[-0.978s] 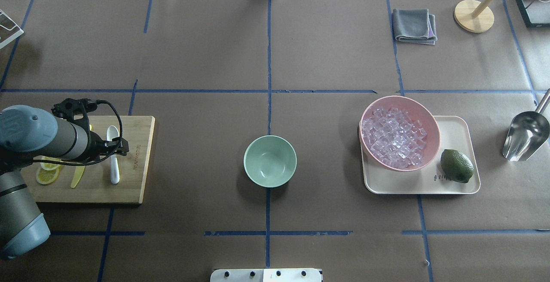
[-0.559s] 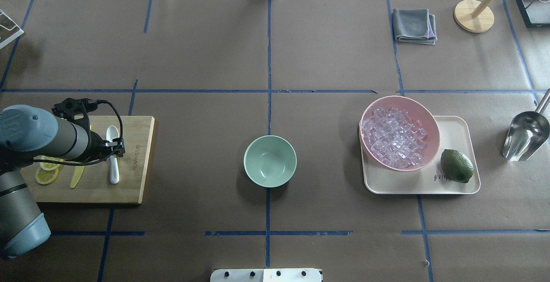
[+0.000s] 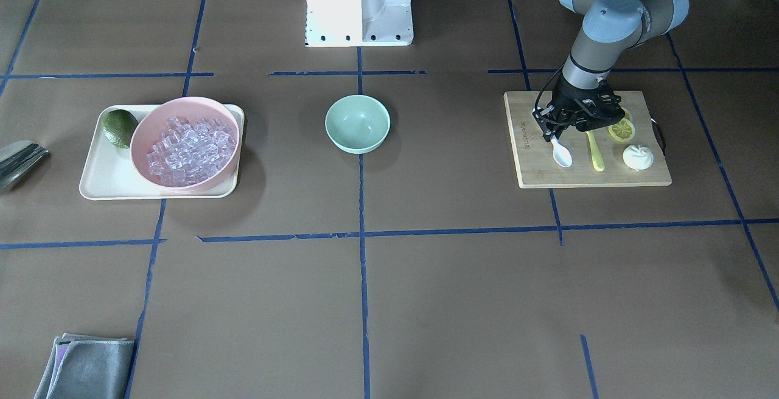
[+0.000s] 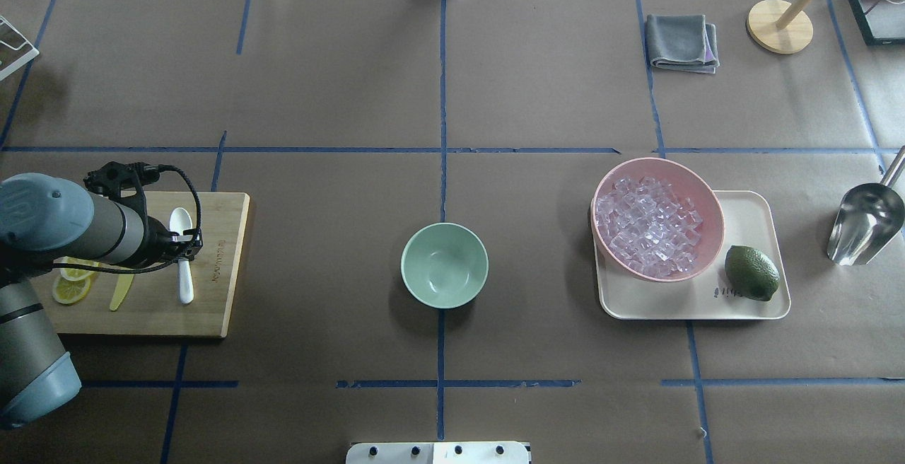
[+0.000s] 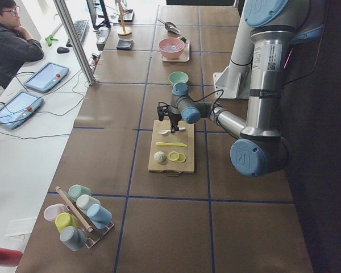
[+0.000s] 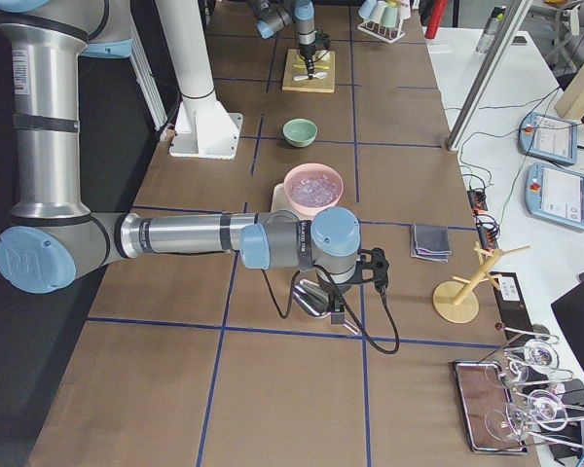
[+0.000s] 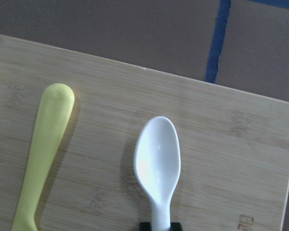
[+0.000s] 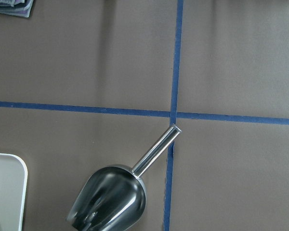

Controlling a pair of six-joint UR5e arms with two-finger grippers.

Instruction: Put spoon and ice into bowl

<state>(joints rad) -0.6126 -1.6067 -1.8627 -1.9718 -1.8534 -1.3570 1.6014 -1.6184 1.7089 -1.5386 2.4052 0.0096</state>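
The spoon (image 7: 157,159) is laid on the cutting board (image 4: 219,273), its scoop pointed to 12 o'clock in the overhead view, and the yellow-green knife (image 4: 121,293) is placed beside it at 9 o'clock. Its handle is pinched by the left gripper (image 4: 185,243) — the fingers are drawn in nearly all the way, and in the wrist view dark pads are seen against both sides of the handle. The bowl (image 4: 417,280) is set at 3 o'clock from the board, well apart. Farther toward 3 o'clock, the ice (image 4: 647,227) is heaped in the pink bowl (image 4: 709,199) on a tray (image 4: 749,223). The right gripper (image 6: 339,311) is held over a metal scoop (image 8: 111,199) — how far it is open cannot be told.
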